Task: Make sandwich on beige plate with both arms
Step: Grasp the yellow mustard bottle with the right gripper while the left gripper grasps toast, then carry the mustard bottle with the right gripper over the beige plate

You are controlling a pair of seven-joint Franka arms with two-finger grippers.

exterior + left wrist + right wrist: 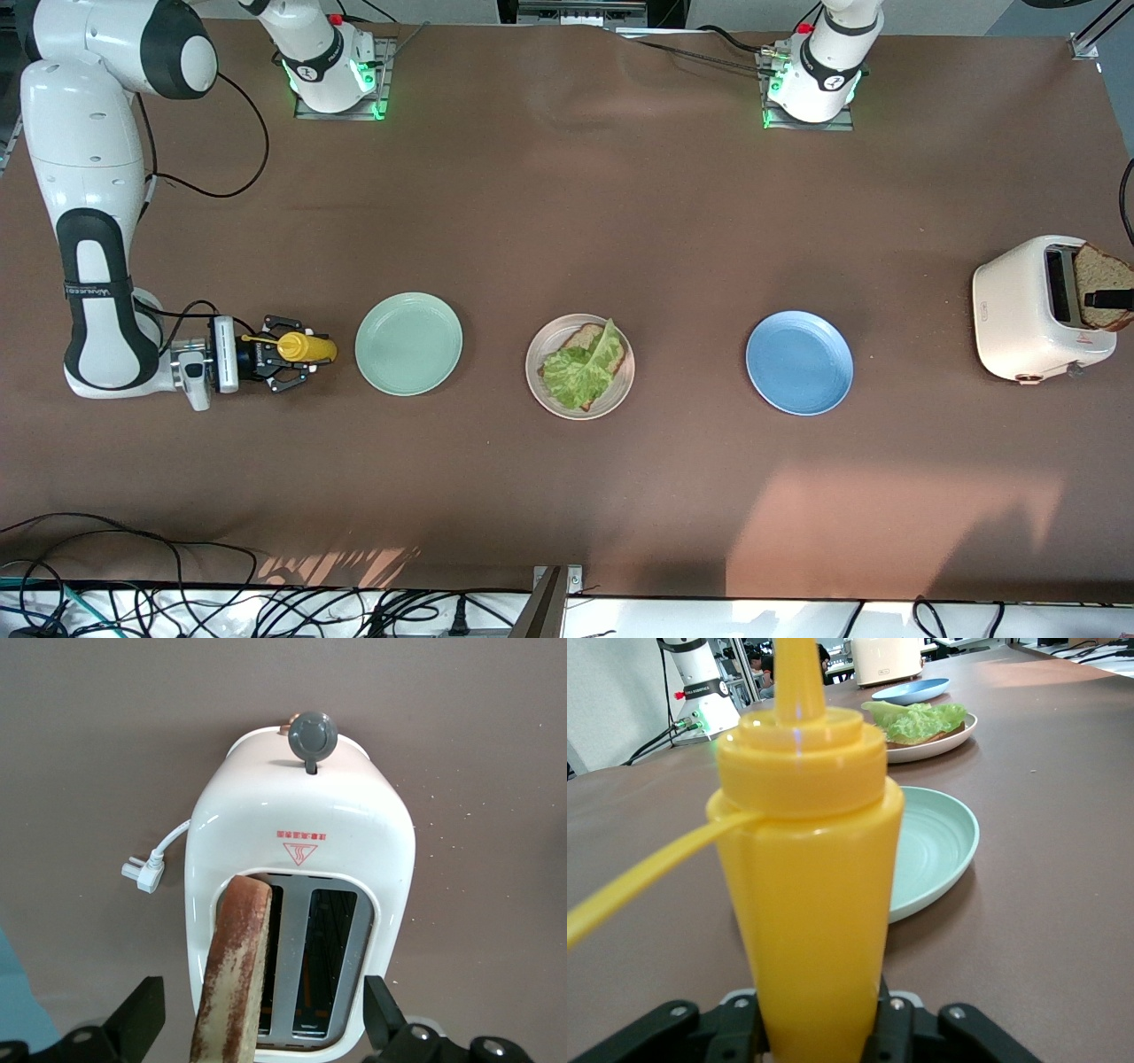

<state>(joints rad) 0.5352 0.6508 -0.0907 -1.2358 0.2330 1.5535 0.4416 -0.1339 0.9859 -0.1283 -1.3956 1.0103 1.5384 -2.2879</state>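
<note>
Your right gripper, frame's lower left: jaws clamp yellow mustard bottle. Your left gripper, right edge: jaws wide around bread slice in toaster. Beige plate centre of bench, holding bread and lettuce.

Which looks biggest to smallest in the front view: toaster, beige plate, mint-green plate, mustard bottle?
1. Toaster, clearly the largest.
2. Beige plate and mint-green plate: they look about alike, so I would not rank one over the other.
3. Mustard bottle, smallest, partly covered by the right claw.
</note>
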